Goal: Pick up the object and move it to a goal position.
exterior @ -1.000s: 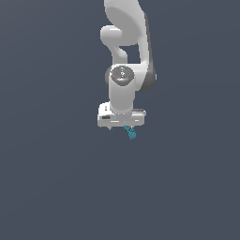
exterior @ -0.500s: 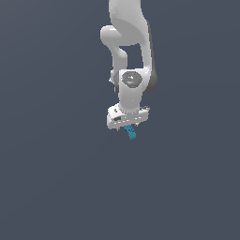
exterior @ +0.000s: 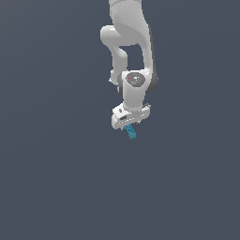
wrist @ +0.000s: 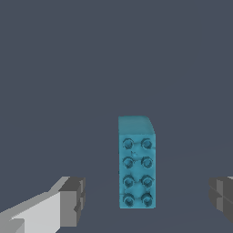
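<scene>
Below the white Panda arm [exterior: 131, 51], the gripper [exterior: 130, 127] is seen pointing down and tilted slightly toward the exterior view's left. A teal-blue studded brick [exterior: 131, 132] shows just under the gripper body, small against it, its long axis slanting down toward the exterior view's right. From that view it cannot be told whether the brick is touched by the fingers or merely lies beneath them.

The wrist view gives more detail. The brick [wrist: 136, 162] is seen as an elongated block with two columns of four studs on its upper face and a smooth end face beyond the studs. Its long edges run straight and parallel, roughly crosswise to the line joining the two fingers. One finger [wrist: 73, 201], grey-padded on a white body, is seen at one side, and the other finger [wrist: 222, 198] only at the frame edge on the opposite side. The jaws are spread wide: a clear gap of dark surface is visible between each pad and the nearest long edge of the brick, so nothing is held. The brick sits between the two pads, somewhat nearer the fully visible finger.

Around the brick, only a uniform dark grey-blue floor [exterior: 56, 187] is recorded in both views, with open room on every side of the arm. No floor edge is visible.
</scene>
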Controlling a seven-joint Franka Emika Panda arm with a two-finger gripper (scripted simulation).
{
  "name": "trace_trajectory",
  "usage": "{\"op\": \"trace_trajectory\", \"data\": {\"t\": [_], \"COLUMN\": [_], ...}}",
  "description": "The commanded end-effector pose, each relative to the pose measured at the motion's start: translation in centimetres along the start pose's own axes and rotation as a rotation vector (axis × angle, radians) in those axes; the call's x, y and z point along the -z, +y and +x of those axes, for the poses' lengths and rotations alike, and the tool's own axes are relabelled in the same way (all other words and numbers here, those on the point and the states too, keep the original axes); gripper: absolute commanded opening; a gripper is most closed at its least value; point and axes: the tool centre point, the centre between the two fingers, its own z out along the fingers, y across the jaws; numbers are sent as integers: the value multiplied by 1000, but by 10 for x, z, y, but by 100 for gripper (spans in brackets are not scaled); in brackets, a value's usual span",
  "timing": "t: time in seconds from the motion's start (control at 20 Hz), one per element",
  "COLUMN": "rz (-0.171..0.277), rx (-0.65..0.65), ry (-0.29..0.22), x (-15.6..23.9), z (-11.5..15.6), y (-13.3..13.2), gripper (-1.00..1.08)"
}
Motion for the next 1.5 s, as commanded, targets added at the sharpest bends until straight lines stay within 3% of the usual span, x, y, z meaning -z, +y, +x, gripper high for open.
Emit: {"op": "trace_trajectory", "data": {"t": [0.0,1.0,1.05,1.45], "rz": [0,0,0,0], "rx": [9,9,9,9], "ry": [2,2,2,2], "x": [-1,-51,-51,-51], "z": [-1,-1,-1,-1], "y": [-2,-2,-2,-2], "gripper": [100,100,-100,-100]}}
